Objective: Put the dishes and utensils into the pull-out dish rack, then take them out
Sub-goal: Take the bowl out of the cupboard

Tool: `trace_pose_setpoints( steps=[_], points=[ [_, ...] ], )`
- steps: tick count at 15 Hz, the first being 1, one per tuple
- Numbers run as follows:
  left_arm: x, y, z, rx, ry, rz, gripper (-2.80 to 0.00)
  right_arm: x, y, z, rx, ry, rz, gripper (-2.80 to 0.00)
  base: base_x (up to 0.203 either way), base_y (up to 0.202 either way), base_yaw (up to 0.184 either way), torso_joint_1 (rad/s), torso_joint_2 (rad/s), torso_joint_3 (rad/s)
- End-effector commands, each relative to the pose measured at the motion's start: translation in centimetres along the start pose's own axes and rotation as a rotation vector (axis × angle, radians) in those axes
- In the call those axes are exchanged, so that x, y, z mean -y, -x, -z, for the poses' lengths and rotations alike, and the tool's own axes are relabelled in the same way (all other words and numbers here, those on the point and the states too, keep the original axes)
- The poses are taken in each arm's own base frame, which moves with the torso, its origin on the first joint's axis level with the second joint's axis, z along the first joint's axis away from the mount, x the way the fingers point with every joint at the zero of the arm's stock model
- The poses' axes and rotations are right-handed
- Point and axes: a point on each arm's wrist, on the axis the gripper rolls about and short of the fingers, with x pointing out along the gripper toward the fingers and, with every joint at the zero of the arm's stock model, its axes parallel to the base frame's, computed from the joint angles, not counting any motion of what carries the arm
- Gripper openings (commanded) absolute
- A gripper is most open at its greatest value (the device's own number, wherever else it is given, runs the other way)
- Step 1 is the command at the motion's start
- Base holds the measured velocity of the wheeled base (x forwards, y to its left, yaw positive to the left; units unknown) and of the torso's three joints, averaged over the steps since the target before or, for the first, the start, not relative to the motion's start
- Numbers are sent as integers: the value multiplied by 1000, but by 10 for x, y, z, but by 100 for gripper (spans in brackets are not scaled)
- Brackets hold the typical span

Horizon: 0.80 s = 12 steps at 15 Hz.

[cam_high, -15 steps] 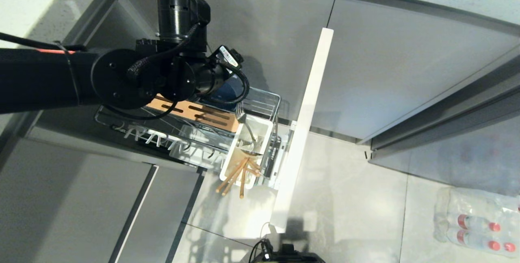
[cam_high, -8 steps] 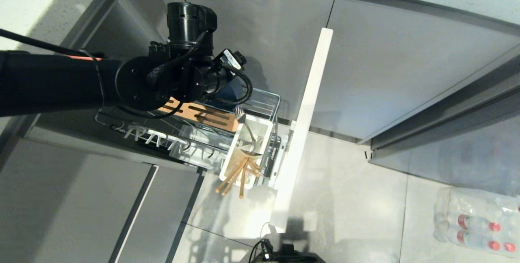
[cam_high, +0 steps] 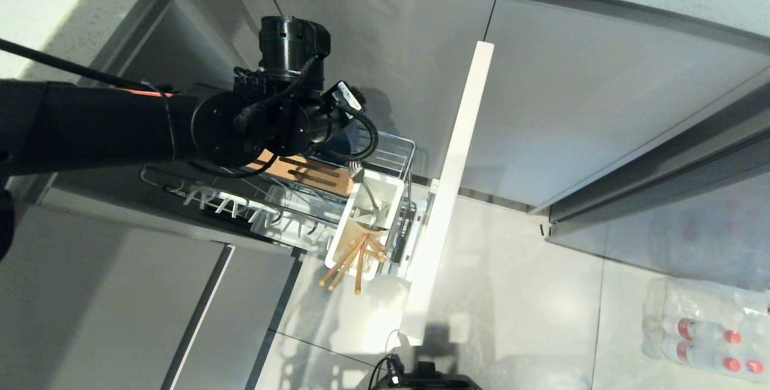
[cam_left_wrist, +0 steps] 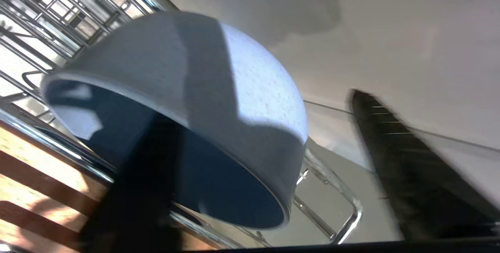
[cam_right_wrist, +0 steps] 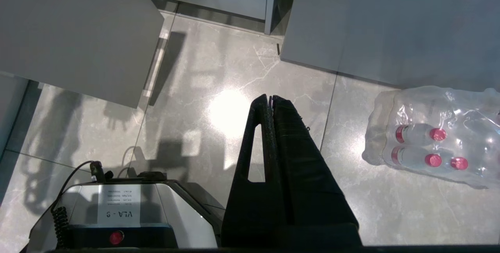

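The left gripper [cam_left_wrist: 250, 159] straddles the rim of the periwinkle-blue bowl [cam_left_wrist: 218, 100], lying tilted in the pull-out dish rack [cam_high: 385, 155] beside its wooden strip, one finger [cam_left_wrist: 136, 190] inside, but whether it grips I cannot tell.

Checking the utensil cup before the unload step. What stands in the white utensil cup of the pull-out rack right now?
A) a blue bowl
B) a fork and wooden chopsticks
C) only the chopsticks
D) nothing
B: in the head view the fork rises from the far end of the white utensil cup and the wooden chopsticks stick out of its near end.
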Motion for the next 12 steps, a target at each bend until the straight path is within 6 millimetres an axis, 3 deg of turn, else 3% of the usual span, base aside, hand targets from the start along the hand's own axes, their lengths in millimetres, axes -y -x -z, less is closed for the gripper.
trace_pose_setpoints(
  steps=[1, 12],
  points=[
    [0, -2, 2, -2, 2, -5, -280, 0, 0, 0, 0, 0, 0, -280, 0, 0, 0, 0, 0, 0],
    [8, 10, -1, 0, 6, 22, -280, 0, 0, 0, 0, 0, 1, -280, 0, 0, 0, 0, 0, 0]
  ],
)
